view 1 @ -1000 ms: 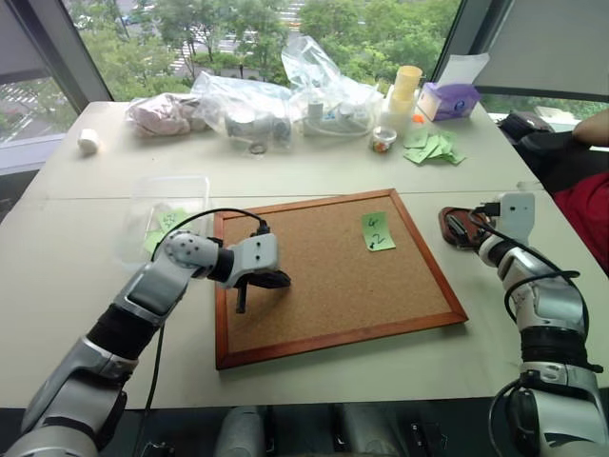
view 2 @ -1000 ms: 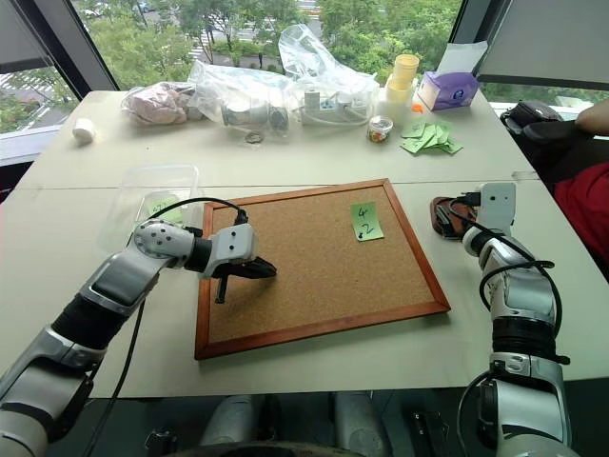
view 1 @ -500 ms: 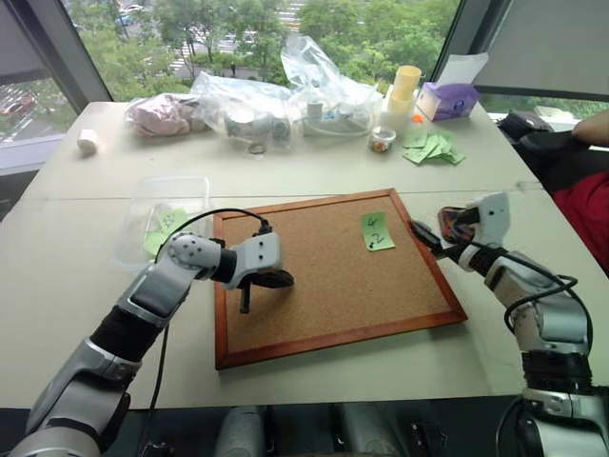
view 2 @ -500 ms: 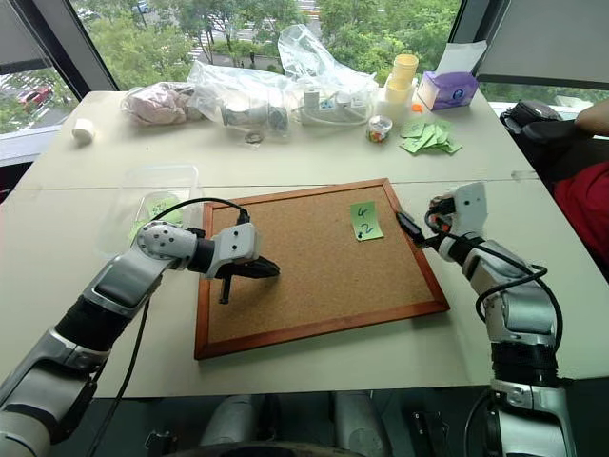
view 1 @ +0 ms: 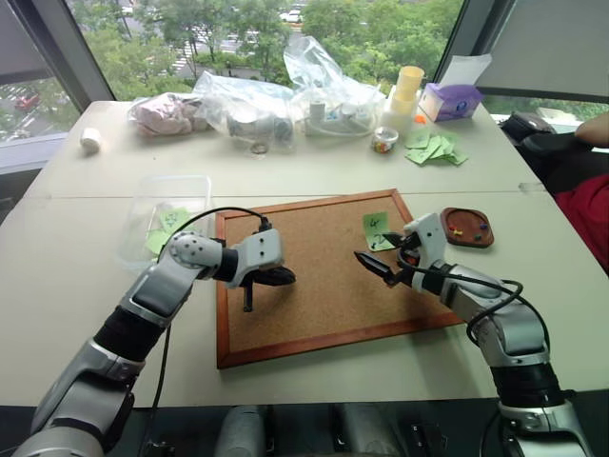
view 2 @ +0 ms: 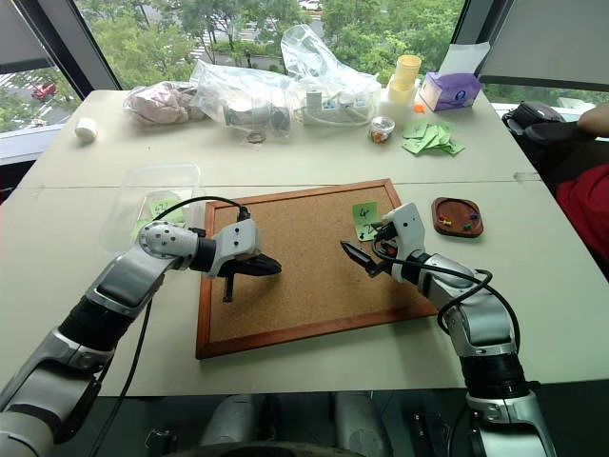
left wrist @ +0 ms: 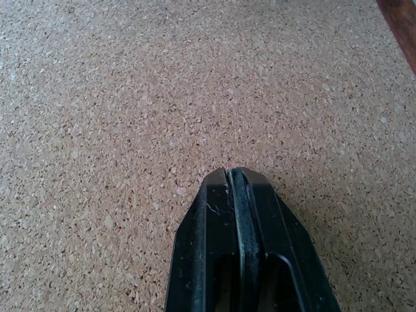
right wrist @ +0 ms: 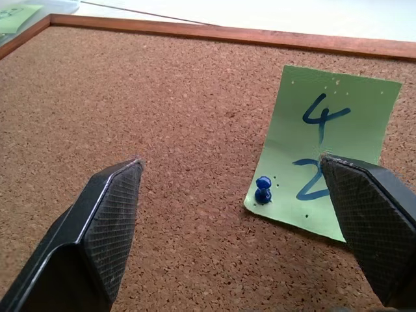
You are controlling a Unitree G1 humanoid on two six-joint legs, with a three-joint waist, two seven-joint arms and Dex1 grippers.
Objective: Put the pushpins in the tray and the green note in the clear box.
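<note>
One corkboard (view 1: 324, 276) lies on the table, with one green note (right wrist: 325, 146) on it held by one blue pushpin (right wrist: 263, 189). One round tray (view 1: 465, 228) to its right holds a few pushpins too small to count, and one clear box (view 1: 166, 217) sits to its left. Two grippers work over the board: the left gripper (view 1: 285, 277) and the right gripper (view 1: 381, 263).

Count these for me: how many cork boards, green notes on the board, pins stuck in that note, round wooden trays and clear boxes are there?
Corkboard: 1
Green note on the board: 1
Blue pushpin stuck in that note: 1
Round tray: 1
Clear box: 1
Total: 5
</note>
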